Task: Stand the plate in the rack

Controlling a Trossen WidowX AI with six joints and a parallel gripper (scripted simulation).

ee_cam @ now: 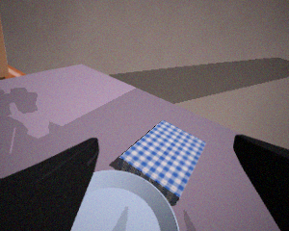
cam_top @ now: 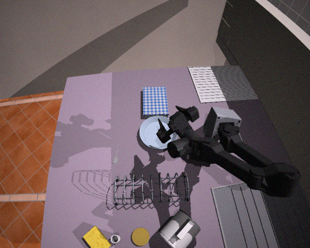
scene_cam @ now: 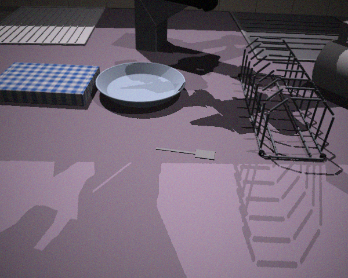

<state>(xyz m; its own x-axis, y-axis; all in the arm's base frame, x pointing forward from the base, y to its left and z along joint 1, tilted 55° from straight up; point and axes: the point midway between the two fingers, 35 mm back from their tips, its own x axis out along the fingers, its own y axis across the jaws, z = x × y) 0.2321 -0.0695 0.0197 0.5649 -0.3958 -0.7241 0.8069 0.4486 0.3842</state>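
A pale blue plate (cam_top: 155,132) lies flat on the purple counter, its far rim close to the checked block; it also shows in the exterior view (scene_cam: 140,83) and at the bottom of the wrist view (ee_cam: 125,204). The wire dish rack (cam_top: 151,188) stands on the counter nearer the front, with its slots empty, and shows at the right of the exterior view (scene_cam: 285,101). My gripper (cam_top: 172,120) is open and empty, held above the plate's right rim, with one finger over the plate and one beyond it. Both dark fingers frame the wrist view (ee_cam: 166,183).
A blue checked block (cam_top: 155,100) lies just behind the plate. A small flat spatula (cam_top: 115,155) lies left of the rack. A grey canister (cam_top: 180,229), a yellow sponge (cam_top: 95,237), a small cup (cam_top: 114,238) and a yellow disc (cam_top: 140,236) sit in front of the rack. The arm's grey base (cam_top: 221,121) stands right of the plate.
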